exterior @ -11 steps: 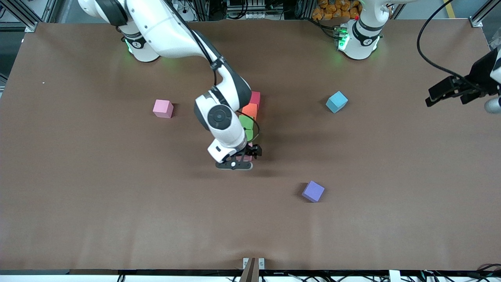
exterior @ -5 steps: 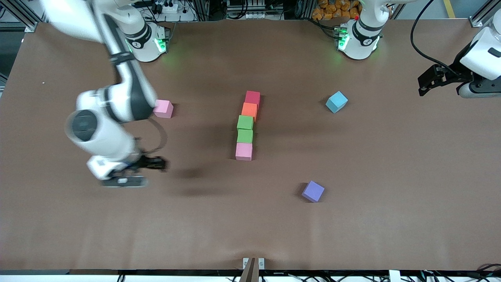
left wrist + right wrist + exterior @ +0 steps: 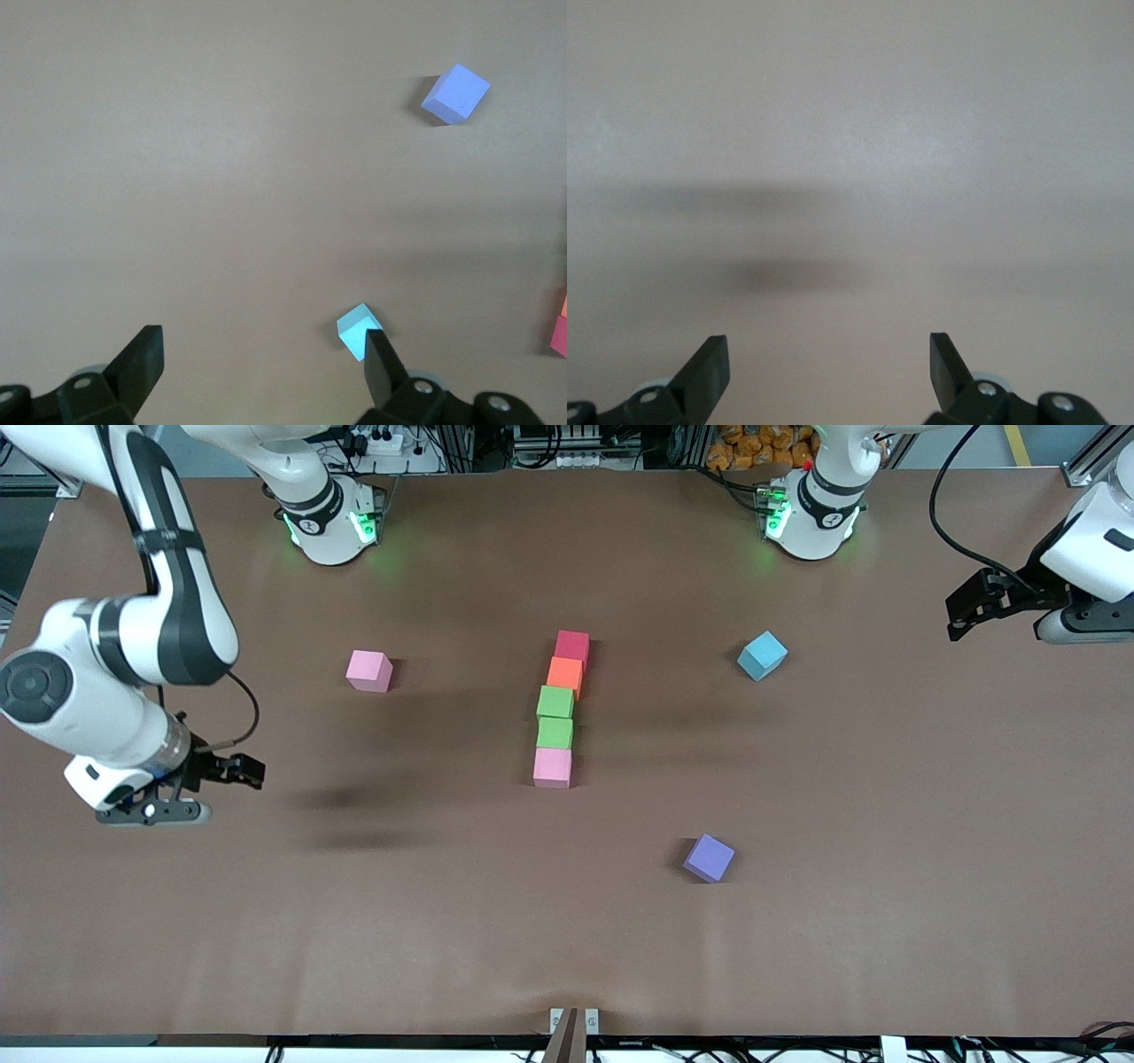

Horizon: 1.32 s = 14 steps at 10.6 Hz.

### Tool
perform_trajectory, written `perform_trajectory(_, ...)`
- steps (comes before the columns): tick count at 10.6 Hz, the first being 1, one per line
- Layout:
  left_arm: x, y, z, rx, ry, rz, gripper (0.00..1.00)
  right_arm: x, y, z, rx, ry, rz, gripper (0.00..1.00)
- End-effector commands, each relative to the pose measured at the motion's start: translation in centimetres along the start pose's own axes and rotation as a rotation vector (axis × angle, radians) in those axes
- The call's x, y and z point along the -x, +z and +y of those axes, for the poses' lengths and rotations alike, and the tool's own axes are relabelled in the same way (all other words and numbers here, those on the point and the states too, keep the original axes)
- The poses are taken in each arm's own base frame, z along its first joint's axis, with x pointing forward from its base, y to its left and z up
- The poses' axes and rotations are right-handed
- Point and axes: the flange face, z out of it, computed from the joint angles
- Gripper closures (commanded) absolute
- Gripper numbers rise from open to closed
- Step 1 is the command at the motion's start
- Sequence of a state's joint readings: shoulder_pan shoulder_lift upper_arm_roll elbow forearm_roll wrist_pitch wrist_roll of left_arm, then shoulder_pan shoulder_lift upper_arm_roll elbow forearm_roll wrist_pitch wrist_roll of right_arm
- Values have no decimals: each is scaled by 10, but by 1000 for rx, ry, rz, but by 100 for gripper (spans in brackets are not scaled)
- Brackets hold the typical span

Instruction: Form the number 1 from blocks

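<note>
Five blocks lie in one straight row at the table's middle: crimson red farthest from the front camera, then orange, green, a second green and bright pink nearest. My right gripper hangs open and empty over bare table toward the right arm's end, well apart from the row; its wrist view shows only tabletop between the fingers. My left gripper is open and empty above the left arm's end of the table. The red block's edge shows in the left wrist view.
A lone pale pink cube lies toward the right arm's end. A light blue cube sits toward the left arm's end, and a purple cube lies nearer the front camera than the row.
My right arm has swung from over the pink end of the row out toward its own end of the table, uncovering the row. The left arm shifted slightly, then held still.
</note>
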<state>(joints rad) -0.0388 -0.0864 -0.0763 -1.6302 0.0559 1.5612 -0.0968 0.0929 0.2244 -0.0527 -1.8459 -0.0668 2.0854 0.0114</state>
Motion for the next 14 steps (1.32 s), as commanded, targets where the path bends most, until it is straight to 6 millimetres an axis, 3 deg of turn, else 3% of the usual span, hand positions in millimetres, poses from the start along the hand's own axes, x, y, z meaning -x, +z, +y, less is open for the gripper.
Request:
perform_trajectory(1, 7, -8, -4, -22, 25, 7, 0, 41, -76, -3, 17, -18, 43, 0)
perform_trajectory(3, 7, -8, -5, -22, 23, 7, 0, 52, -140, 4, 13, 4, 53, 0)
perform_trajectory(5, 7, -10, -5, -22, 23, 9, 0, 57, -221, 9, -8, 20, 61, 0)
perform_trajectory(6, 8, -8, -5, -23, 23, -3, 0, 62, -251, 12, -32, 12, 67, 0)
perform_trajectory(7, 8, -9, -6, -23, 21, -2, 0, 67, -267, 20, -39, -3, 66, 0)
perform_trajectory(10, 11, -25, -8, -9, -6, -5, 0, 75, -277, 25, -67, -47, 42, 0)
perform_trajectory(14, 11, -26, -17, 32, -88, -12, 0, 76, -274, 35, -92, -70, 30, 0)
